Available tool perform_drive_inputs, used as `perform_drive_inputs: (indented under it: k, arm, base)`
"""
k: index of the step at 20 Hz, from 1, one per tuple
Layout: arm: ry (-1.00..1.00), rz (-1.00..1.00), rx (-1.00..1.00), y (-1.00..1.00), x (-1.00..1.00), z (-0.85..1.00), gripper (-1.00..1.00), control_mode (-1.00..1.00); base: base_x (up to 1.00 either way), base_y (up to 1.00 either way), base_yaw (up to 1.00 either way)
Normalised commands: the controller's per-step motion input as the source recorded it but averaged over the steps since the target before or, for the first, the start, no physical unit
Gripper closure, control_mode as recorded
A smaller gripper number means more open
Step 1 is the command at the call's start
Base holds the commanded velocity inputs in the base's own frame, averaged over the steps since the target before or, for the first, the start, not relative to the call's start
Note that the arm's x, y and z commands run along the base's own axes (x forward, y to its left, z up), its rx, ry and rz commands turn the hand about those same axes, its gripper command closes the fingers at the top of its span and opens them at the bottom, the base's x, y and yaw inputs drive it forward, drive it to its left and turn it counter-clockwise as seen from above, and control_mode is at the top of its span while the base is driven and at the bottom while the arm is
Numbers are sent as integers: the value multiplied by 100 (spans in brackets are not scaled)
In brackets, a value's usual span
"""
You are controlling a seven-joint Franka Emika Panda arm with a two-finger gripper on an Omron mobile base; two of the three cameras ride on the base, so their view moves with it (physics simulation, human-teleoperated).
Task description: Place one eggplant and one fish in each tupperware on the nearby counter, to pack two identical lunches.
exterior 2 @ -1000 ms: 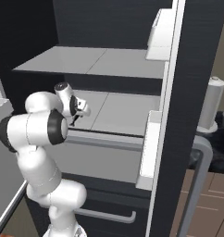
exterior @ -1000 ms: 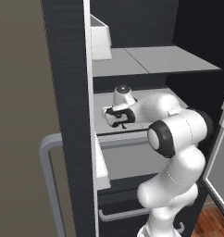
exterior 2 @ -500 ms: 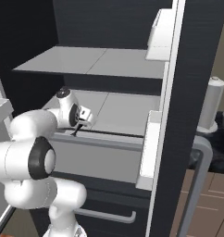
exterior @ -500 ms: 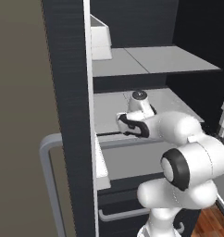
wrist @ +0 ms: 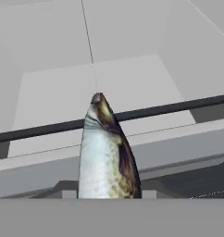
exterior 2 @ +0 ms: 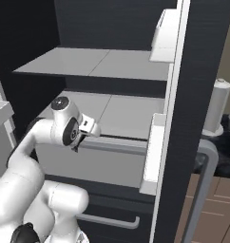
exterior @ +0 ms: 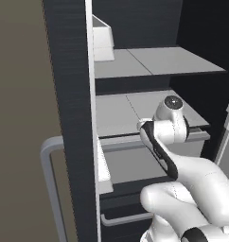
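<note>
A fish with a silvery belly and an olive-brown back rises from the bottom of the hand view, its pointed end up. My gripper is shut on its lower end, and the fingertips show on both sides of the fish. Behind the fish lies the inside of the open grey fridge drawer. In the base views my wrist hangs at the drawer's front rim, inside the open fridge. The eggplant and the tupperware are out of view.
Two grey fridge shelves sit above the drawer. The open fridge door with white bins stands close beside the arm. A tall grey cylinder stands on the counter to the right.
The jaws have closed. The wrist has swung from above the shelf edge down to the drawer's front rim, and the arm's elbow has come nearer to the base.
</note>
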Motion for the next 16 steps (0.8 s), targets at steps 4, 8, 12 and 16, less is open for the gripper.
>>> perform_drive_inputs:
  k: [4, 8, 12, 16]
  arm:
    - [0, 0, -3, 0, -100, 92, 100, -100]
    - [-2, 2, -4, 0, -100, 76, 100, -100]
    - [-8, 8, -3, 0, -100, 59, 100, -100]
    - [-14, 12, -3, 0, -100, 63, 100, -100]
  base:
    - [0, 0, 0]
    - [0, 0, 0]
    - [0, 0, 0]
    - [0, 0, 0]
